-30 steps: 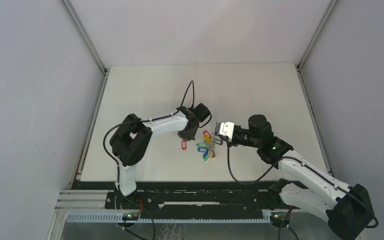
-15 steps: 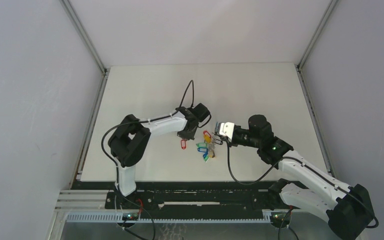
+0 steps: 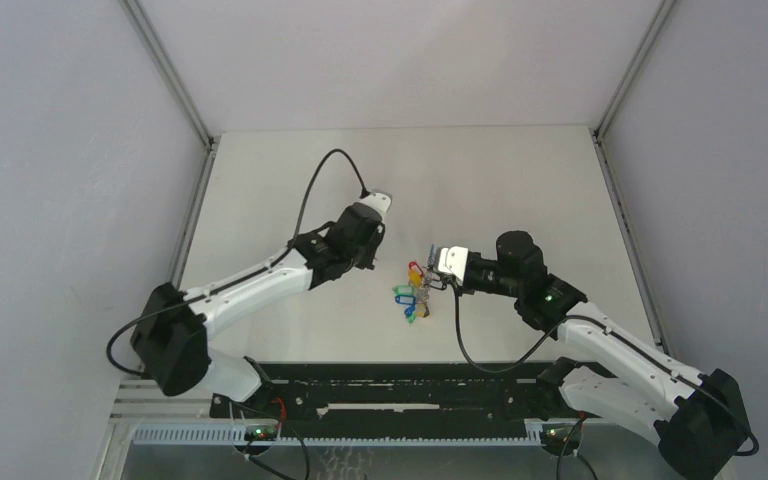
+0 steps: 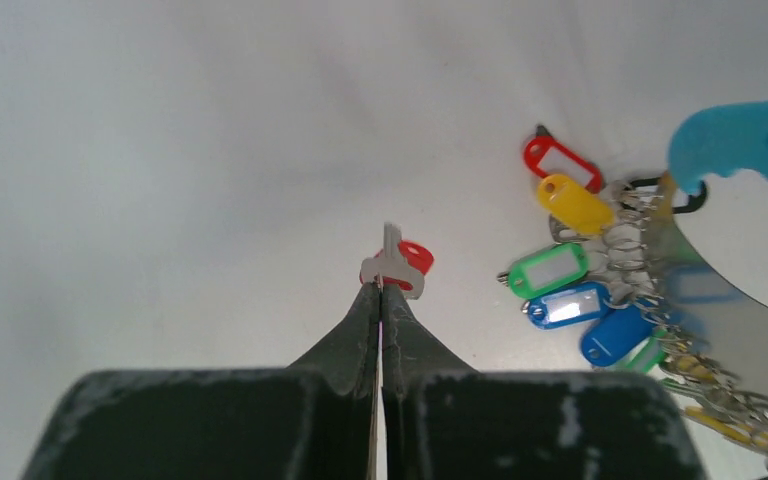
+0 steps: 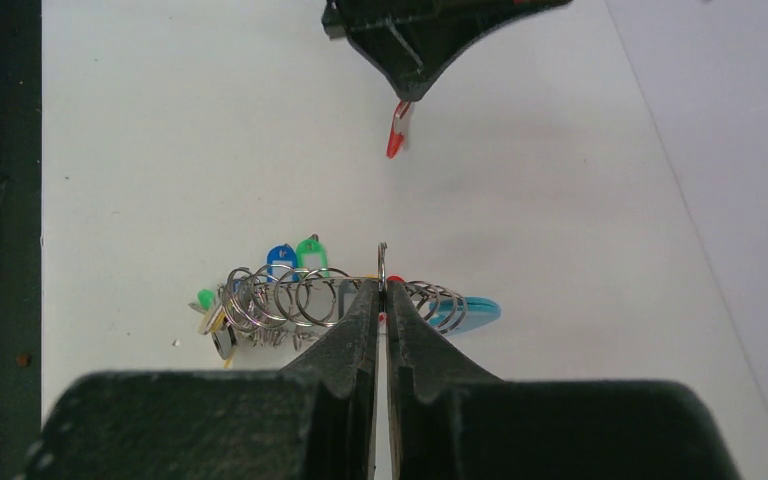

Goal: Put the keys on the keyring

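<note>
One small silver metal key with a red oval plastic tag [image 4: 397,262] is in hand, and as we read it, that is as far as the task has got. The left gripper [image 4: 380,285] has its fingers pressed together on the key's blade, and the red tag hangs off to one side. The key appears to be clear of the white desk [image 3: 520,180]. It sits apart from the keyring, to the keyring's left and a little toward the far side of the desk.

The large keyring of light-blue band and grey metal [image 4: 740,140] is held up over the middle of the desk. The right gripper [image 5: 382,290] is shut on its thin metal edge and pins it in place. We judge that the picking up and the steadying are done. Carrying the key across to the keyring and working it onto the ring are left.

Around the keyring's left rim is a fan of keys already hung there: red-tagged, yellow-tagged, green-tagged and blue-tagged keys [image 4: 567,305]. Each hangs on a small wire split ring [image 5: 310,295]. This crowd lies directly between the held key and the keyring, so we expect it to get in the way. From these views we cannot tell where a free opening on the keyring lies.
</note>
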